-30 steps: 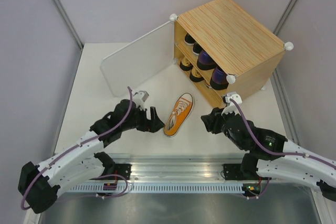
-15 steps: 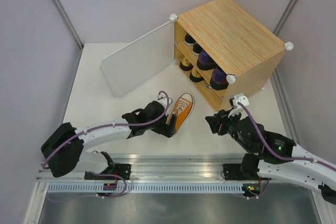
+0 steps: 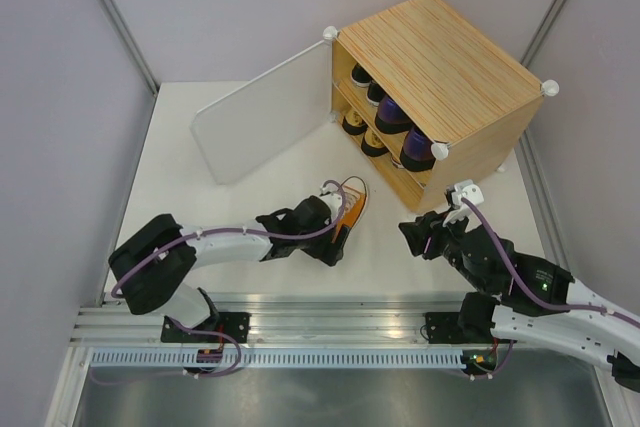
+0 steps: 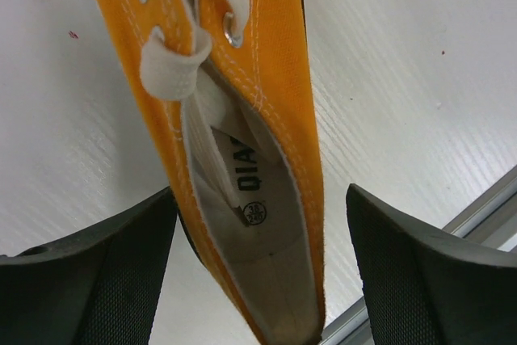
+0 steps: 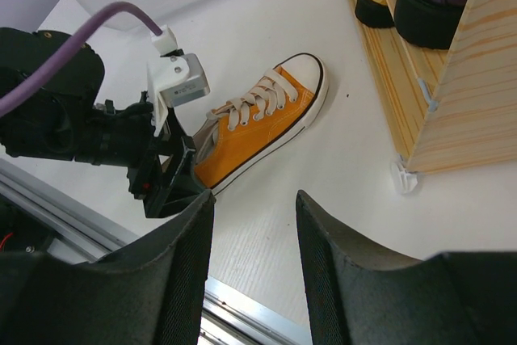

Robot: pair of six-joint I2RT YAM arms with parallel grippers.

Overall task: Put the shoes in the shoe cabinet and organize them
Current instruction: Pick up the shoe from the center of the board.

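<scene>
One orange sneaker (image 3: 353, 197) with white laces lies on the white table in front of the shoe cabinet (image 3: 440, 67), toe toward it. My left gripper (image 3: 337, 237) is open astride its heel. In the left wrist view the sneaker (image 4: 242, 119) sits between the fingers (image 4: 89, 280), with a gap on the right side. My right gripper (image 3: 416, 237) hovers open to the sneaker's right with nothing in it. Its wrist view shows the sneaker (image 5: 258, 131) ahead and bare table between its own fingers (image 5: 363, 280). Black sneakers (image 3: 362, 75) and purple loafers (image 3: 397, 117) fill the upper shelf.
The cabinet's white door (image 3: 260, 127) stands swung open to the left of the opening. More shoes (image 3: 362, 134) sit on the lower shelf. A metal rail (image 3: 330, 332) runs along the table's near edge. The cabinet's near corner (image 5: 477, 78) is close beyond the right gripper.
My left arm has swung right and brought its open gripper over the sneaker's heel. The right gripper has drawn back slightly toward the near right.
</scene>
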